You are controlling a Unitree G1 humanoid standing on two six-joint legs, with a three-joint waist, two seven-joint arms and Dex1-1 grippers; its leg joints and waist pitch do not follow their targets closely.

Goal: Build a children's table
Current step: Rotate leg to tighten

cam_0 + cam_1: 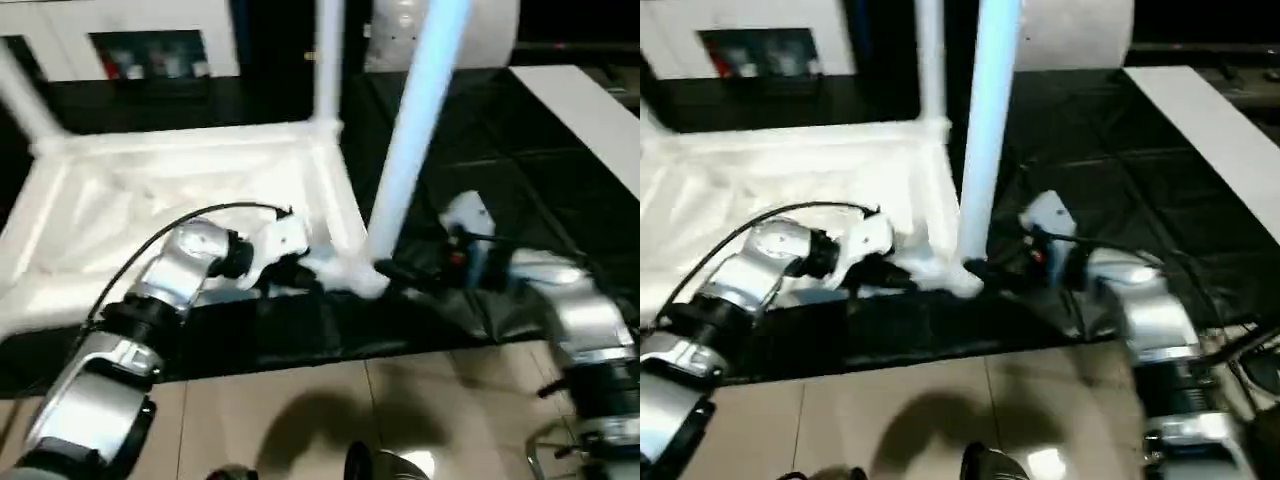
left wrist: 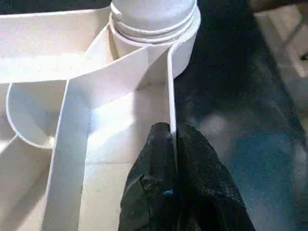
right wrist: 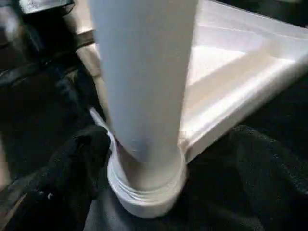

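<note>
Floor: black mat [image 1: 480,190] under the work; beige tiles [image 1: 330,400] on the robot's side of the mat.
Landmark: children's table [image 1: 180,190], white plastic, lying upside down on the mat, ribbed hollow underside facing up.
Table underside: hollow cells btwn ribs; nothing seen lying in them.
Near leg: near-corner leg [image 1: 415,130], long, round, white, standing up from the table's near right corner socket, tilted a bit away from the table; threaded collar at its base shows in right wrist view [image 3: 144,192].
Far leg: second leg [image 1: 328,60] upright at the table's far right corner.
Third leg: leg [image 1: 25,100] at the table's far left corner, leaning outward.
Background: white cabinets [image 1: 130,35] beyond the table's far edge; flat white board [image 1: 580,120] well off to the table's right, on the mat; large white rounded thing [image 1: 480,35] behind the near-corner leg, can't tell what.
In the way: near-corner leg stands btwn the two grippers; black cable [image 1: 200,215] arcs over the left wrist, above the underside.
Left gripper [image 2: 173,132]: reaches in over the table's near edge; fingers pinched tight on a thin upright rib [image 2: 169,86] just beside the near-corner socket, one finger each side.
Right gripper [image 3: 163,159]: at the base of the near-corner leg, from the side away from the table; jaws spread wide, one black finger [image 3: 72,159] on each side of the collar; left-side finger close against it, contact unclear; not clamped.
</note>
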